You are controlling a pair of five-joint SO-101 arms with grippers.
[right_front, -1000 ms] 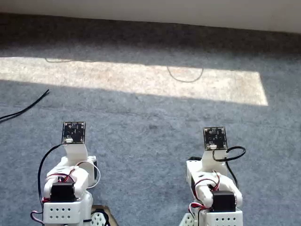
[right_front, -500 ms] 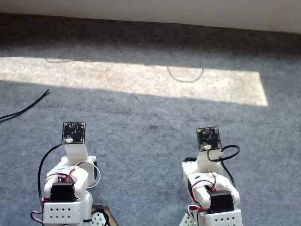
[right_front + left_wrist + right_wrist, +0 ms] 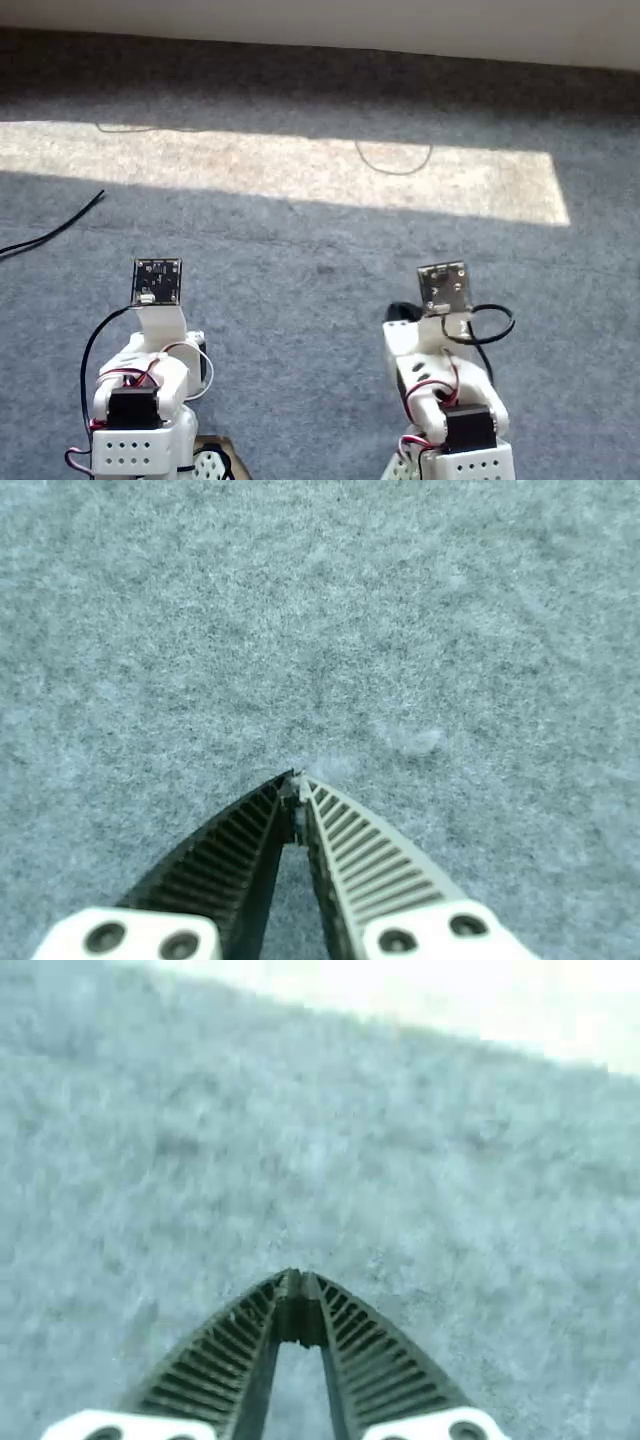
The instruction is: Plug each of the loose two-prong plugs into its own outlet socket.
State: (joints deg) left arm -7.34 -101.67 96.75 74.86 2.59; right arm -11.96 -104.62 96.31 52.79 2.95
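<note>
Carpeted indoor room, could be a home or an office, can't call it.
Grey short-pile carpet [image 3: 300, 270] everywhere we look, running up to a pale wall [image 3: 320, 18] along the far edge. There's a bright band of sunlight [image 3: 300, 165] lying straight across the pile, and a black cable [image 3: 50, 232] and a thin wire loop [image 3: 393, 160] trailing loose over the carpet.

Thin looped cord [image 3: 393, 174] on the sunlit carpet strip [image 3: 250, 165]; black cord [image 3: 60, 228] at far left.
</note>
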